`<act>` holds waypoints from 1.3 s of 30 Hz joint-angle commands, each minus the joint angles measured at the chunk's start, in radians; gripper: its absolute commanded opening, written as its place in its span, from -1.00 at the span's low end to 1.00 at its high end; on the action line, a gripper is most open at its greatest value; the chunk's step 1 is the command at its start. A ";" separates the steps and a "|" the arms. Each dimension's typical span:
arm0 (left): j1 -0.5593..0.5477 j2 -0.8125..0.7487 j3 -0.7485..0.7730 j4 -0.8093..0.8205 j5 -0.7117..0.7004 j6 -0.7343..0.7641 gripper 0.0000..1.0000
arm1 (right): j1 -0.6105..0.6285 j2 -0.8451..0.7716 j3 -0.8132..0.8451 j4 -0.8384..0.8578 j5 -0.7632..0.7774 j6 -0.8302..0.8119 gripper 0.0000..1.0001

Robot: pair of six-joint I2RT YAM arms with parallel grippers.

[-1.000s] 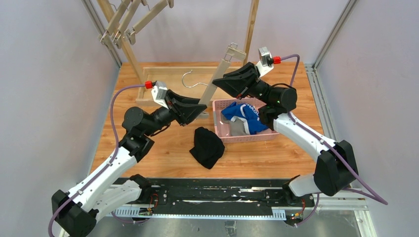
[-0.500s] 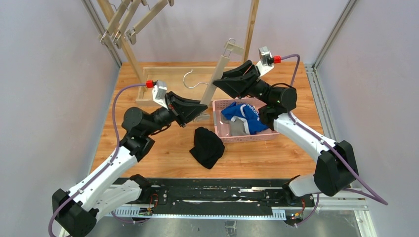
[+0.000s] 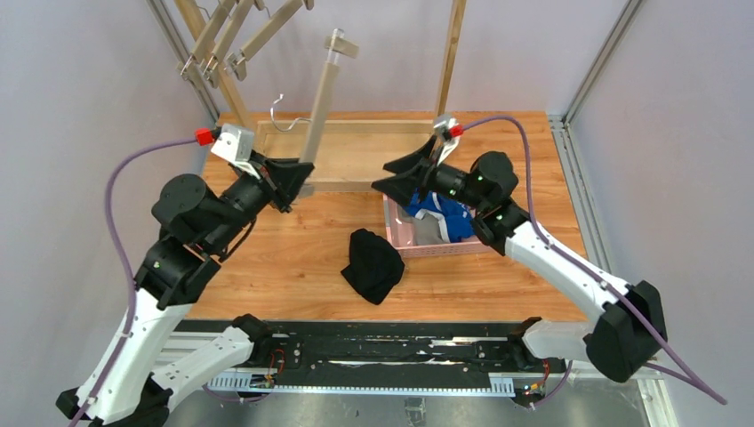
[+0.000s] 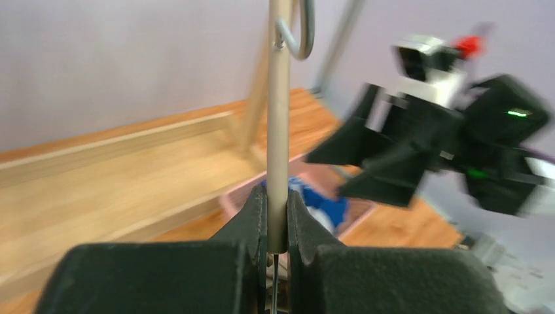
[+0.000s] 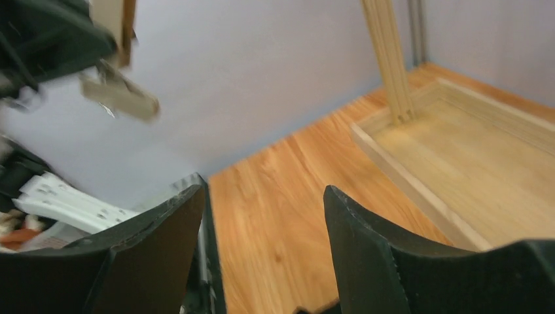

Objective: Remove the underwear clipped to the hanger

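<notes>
Slippage threatens: the left end effector (image 4: 277,222) pinches the bare hanger (image 3: 322,98) by its bar end, which may swing loose. Right end effector (image 5: 262,203) gapes, empty. On the desk (image 3: 284,258) lie the black briefs (image 3: 373,264); blue briefs (image 3: 445,209) and grey briefs (image 3: 429,231) sit in the pink basket (image 3: 445,248).

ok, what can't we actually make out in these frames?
Grey briefs: top view, mostly under the blue briefs.
Hanger, lower end: top view, hidden behind the left fingers.
Hanger clip: right wrist view, motion-blurred, open or shut unclear.
Pink basket: left wrist view, blurred, partly behind the fingers.
</notes>
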 commanded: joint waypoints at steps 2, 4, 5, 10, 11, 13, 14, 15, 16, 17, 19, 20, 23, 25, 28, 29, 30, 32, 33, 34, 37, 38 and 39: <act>-0.002 0.107 0.186 -0.569 -0.445 0.191 -1.00 | 0.210 -0.080 0.032 -0.682 0.334 -0.572 0.38; -0.003 0.151 0.225 -0.620 -0.485 0.207 -1.00 | 0.250 -0.063 0.019 -0.749 0.402 -0.608 0.38; -0.002 0.175 0.244 -0.636 -0.482 0.213 -1.00 | 0.262 -0.054 0.009 -0.770 0.419 -0.611 0.38; -0.001 0.287 0.300 -0.653 -0.435 0.238 -1.00 | 0.348 0.005 -0.020 -0.841 0.481 -0.647 0.31; 0.000 0.303 0.308 -0.652 -0.437 0.242 -0.99 | 0.374 0.022 -0.012 -0.862 0.508 -0.671 0.29; 0.010 0.332 0.324 -0.643 -0.431 0.252 -0.99 | 0.431 0.057 0.001 -0.894 0.568 -0.706 0.29; 0.026 0.346 0.333 -0.637 -0.410 0.255 -1.00 | 0.458 0.074 0.007 -0.904 0.597 -0.721 0.29; 0.051 0.359 0.343 -0.630 -0.376 0.256 -1.00 | 0.480 0.093 0.015 -0.911 0.623 -0.733 0.29; 0.080 0.370 0.349 -0.621 -0.328 0.256 -1.00 | 0.499 0.113 0.021 -0.916 0.641 -0.742 0.29; 0.111 0.382 0.356 -0.613 -0.284 0.256 -1.00 | 0.512 0.133 0.028 -0.920 0.651 -0.750 0.29; 0.149 0.404 0.377 -0.604 -0.248 0.257 -0.99 | 0.531 0.174 0.046 -0.936 0.664 -0.760 0.30; 0.159 0.414 0.393 -0.603 -0.247 0.258 -1.00 | 0.536 0.195 0.057 -0.947 0.666 -0.760 0.31; 0.170 0.442 0.451 -0.597 -0.230 0.260 -1.00 | 0.541 0.257 0.083 -0.964 0.644 -0.751 0.32; 0.170 0.468 0.492 -0.603 -0.214 0.262 -1.00 | 0.543 0.296 0.091 -0.952 0.613 -0.744 0.32; 0.170 0.510 0.545 -0.616 -0.192 0.269 -0.99 | 0.549 0.355 0.089 -0.926 0.589 -0.728 0.31; 0.171 0.520 0.556 -0.618 -0.189 0.271 -0.99 | 0.551 0.378 0.084 -0.914 0.582 -0.721 0.30; 0.172 0.528 0.570 -0.621 -0.183 0.273 -1.00 | 0.552 0.391 0.080 -0.899 0.571 -0.714 0.30; 0.173 0.540 0.588 -0.624 -0.172 0.275 -1.00 | 0.554 0.421 0.074 -0.879 0.554 -0.695 0.27; 0.174 0.546 0.597 -0.624 -0.166 0.275 -1.00 | 0.555 0.437 0.078 -0.877 0.546 -0.686 0.24; 0.178 0.551 0.608 -0.626 -0.159 0.276 -1.00 | 0.557 0.452 0.081 -0.878 0.540 -0.680 0.21; 0.184 0.575 0.649 -0.640 -0.148 0.279 -1.00 | 0.561 0.493 0.097 -0.887 0.515 -0.657 0.14; 0.186 0.581 0.663 -0.646 -0.146 0.280 -1.00 | 0.563 0.502 0.100 -0.886 0.508 -0.653 0.13; 0.186 0.585 0.670 -0.648 -0.142 0.282 -1.00 | 0.565 0.509 0.102 -0.886 0.506 -0.647 0.13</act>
